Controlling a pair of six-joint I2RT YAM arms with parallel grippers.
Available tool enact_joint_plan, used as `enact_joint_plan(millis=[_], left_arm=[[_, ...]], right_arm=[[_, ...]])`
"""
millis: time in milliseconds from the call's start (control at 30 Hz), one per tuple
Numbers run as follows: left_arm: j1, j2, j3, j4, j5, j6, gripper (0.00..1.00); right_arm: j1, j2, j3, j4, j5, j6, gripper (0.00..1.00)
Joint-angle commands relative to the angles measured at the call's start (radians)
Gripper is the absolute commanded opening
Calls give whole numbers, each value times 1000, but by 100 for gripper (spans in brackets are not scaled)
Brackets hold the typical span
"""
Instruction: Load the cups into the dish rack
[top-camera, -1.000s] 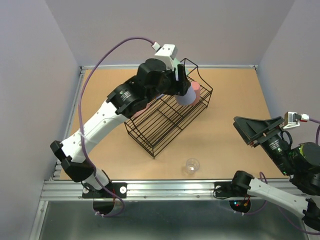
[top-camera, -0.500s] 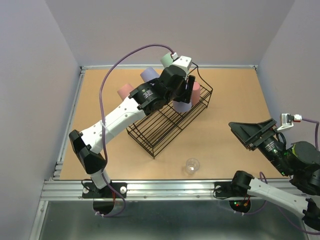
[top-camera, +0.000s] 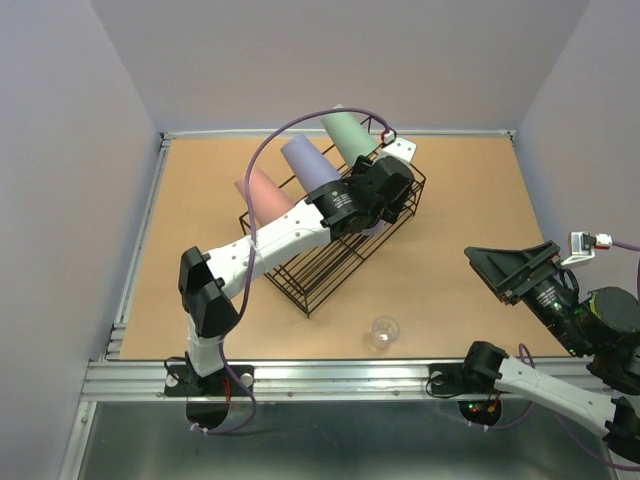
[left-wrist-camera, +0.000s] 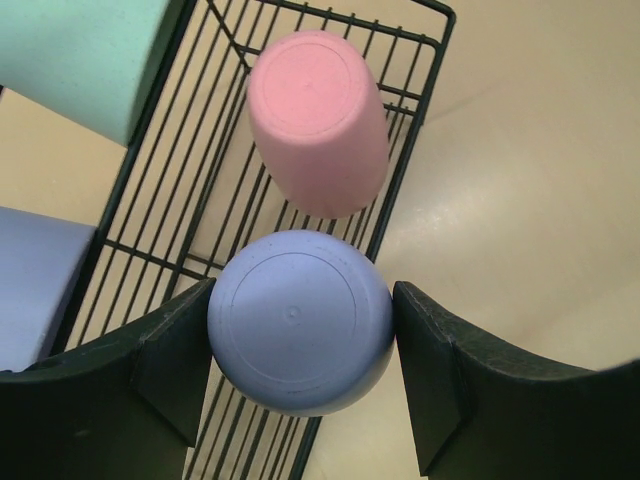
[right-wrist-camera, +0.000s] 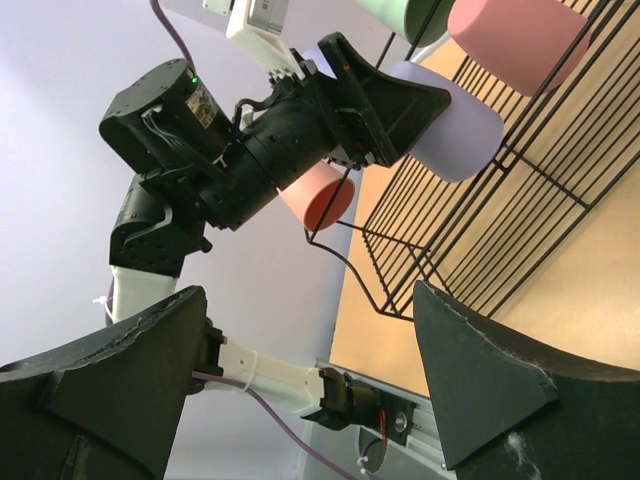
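Note:
My left gripper (left-wrist-camera: 300, 300) is shut on the small lavender cup (left-wrist-camera: 300, 320), holding it base-out over the right edge of the dish rack (left-wrist-camera: 437, 60). A small pink cup (left-wrist-camera: 318, 120) leans in the rack just beyond it. In the top view the left gripper (top-camera: 385, 203) hovers over the rack's (top-camera: 310, 265) far right end and hides the small pink cup and part of the small lavender one. Large pink (top-camera: 262, 195), lavender (top-camera: 308, 160) and green (top-camera: 345, 135) cups lean along the rack's far side. A tiny clear cup (top-camera: 384, 330) stands on the table. My right gripper (top-camera: 510, 265) is open and holds nothing.
The right wrist view looks across at the left arm (right-wrist-camera: 230, 150), the held lavender cup (right-wrist-camera: 455, 125) and the rack (right-wrist-camera: 500, 155). Grey walls (top-camera: 70, 150) enclose the tan table (top-camera: 470, 190), and a metal rail (top-camera: 330, 375) runs along its near edge.
The left arm has stretched out and carried the small lavender cup down toward the rack's far right end, uncovering the three large cups. The right arm has barely shifted.

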Motion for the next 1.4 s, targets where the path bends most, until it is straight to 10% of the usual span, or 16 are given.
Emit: enact_joint_plan(millis=[0,1367], left_arm=[[4,-15,88,33,-120,38,0],[40,-40,-156,176,-83,-13,0]], right_arm=[[6,-8,42,-8,26,-5,89],[6,-37,-4,-28,64,10,89]])
